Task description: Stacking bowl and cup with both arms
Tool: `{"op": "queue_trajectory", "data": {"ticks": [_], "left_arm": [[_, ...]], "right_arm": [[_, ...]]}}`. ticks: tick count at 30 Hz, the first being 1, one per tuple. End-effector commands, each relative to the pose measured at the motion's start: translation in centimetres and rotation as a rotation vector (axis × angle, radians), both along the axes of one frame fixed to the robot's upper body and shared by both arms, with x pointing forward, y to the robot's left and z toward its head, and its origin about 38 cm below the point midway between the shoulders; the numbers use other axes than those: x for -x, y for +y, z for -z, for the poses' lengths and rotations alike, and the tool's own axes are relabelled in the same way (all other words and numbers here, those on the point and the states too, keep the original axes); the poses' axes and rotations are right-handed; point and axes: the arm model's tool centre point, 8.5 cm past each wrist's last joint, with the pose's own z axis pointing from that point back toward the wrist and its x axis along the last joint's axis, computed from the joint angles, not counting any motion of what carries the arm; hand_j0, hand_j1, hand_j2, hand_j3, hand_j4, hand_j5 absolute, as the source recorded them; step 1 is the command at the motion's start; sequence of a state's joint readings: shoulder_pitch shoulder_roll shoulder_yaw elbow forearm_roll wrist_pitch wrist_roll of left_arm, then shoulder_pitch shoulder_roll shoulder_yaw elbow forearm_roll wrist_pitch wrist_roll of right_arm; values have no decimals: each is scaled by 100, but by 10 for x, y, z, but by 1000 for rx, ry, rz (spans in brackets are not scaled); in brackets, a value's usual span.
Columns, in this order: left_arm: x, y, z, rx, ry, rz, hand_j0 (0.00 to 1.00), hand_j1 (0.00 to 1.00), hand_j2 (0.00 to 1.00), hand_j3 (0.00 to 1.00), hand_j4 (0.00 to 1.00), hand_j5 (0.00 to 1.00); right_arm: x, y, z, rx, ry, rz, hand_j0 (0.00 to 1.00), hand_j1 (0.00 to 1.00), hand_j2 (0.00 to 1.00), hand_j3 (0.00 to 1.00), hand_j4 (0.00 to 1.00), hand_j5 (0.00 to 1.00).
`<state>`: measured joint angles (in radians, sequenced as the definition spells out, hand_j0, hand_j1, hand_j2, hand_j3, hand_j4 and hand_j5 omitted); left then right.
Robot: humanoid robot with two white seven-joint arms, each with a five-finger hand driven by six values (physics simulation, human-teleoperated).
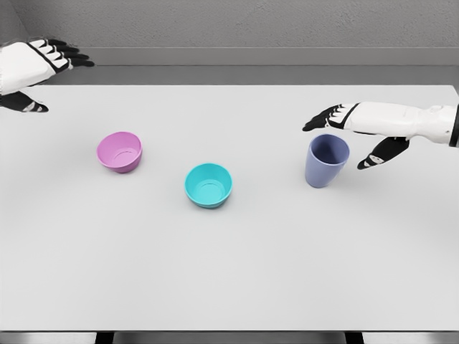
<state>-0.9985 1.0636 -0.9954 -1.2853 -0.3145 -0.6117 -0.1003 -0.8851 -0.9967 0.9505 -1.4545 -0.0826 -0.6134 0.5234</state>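
At the far left we see our left hand [39,68] reaching in from the picture's edge, raised above the far left corner of the white table [229,279]. Its dark fingers [72,54] stretch out flat toward the right, the thumb [29,105] hangs below, and the hand is spread and holds nothing. It touches none of the vessels.

Moving right, we come to the pink bowl [120,151], sitting upright on the table, below and to the right of that hand and well apart from it. Next comes the teal bowl [209,185], also upright, nearer to us and near the table's middle, clear of the pink bowl on one side and of the cup on the other.

Further right stands the blue-grey cup [327,160], mouth up and leaning slightly. Our right hand [358,125] comes in level from the right edge, its forearm stretched across the table, palm down. Its fingers [319,118] extend leftward just above and behind the cup's rim, while the thumb [384,153] points down and left, just beside the cup's right wall. The hand is spread around the cup, not closed on it; we cannot tell whether any finger touches the rim.
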Motion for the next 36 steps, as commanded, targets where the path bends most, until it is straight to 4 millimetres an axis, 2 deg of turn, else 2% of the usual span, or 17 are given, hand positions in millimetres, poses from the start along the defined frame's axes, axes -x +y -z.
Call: {"op": "queue_trajectory", "data": {"ticks": [1, 4, 7, 10, 19, 24, 27, 32, 36], "left_arm": [[12, -2, 57, 53, 245, -4, 100, 100, 100, 100, 100, 100], [15, -13, 72, 41, 396, 19, 100, 100, 100, 100, 100, 100], [16, -15, 70, 37, 397, 27, 100, 100, 100, 100, 100, 100], [19, -18, 73, 38, 461, 38, 100, 100, 100, 100, 100, 100], [19, -17, 70, 77, 480, 33, 100, 100, 100, 100, 100, 100], [10, -23, 74, 108, 481, 30, 100, 100, 100, 100, 100, 100], [6, -24, 74, 114, 476, 24, 100, 100, 100, 100, 100, 100], [-1, -42, 82, 124, 486, 53, 100, 100, 100, 100, 100, 100], [-3, -40, 89, 120, 497, 41, 100, 100, 100, 100, 100, 100]], "right_arm": [[-1, -1, -1, -7, 3, 7, 100, 100, 100, 100, 100, 100], [-7, 1, 3, -16, 7, 16, 100, 100, 100, 100, 100, 100], [-10, 7, 4, -35, -1, 13, 100, 100, 100, 100, 100, 100], [-10, 1, 9, -24, 11, 28, 100, 100, 100, 100, 100, 100], [-12, 0, 7, -27, 1, 35, 100, 100, 100, 100, 100, 100], [-17, -13, 10, -19, 6, 78, 100, 100, 100, 100, 100, 100], [-23, -13, 8, -67, -17, 105, 100, 100, 100, 100, 100, 100], [-21, -11, 18, -60, 4, 101, 100, 100, 100, 100, 100, 100], [-19, -11, 26, -45, 25, 99, 100, 100, 100, 100, 100, 100]]}}
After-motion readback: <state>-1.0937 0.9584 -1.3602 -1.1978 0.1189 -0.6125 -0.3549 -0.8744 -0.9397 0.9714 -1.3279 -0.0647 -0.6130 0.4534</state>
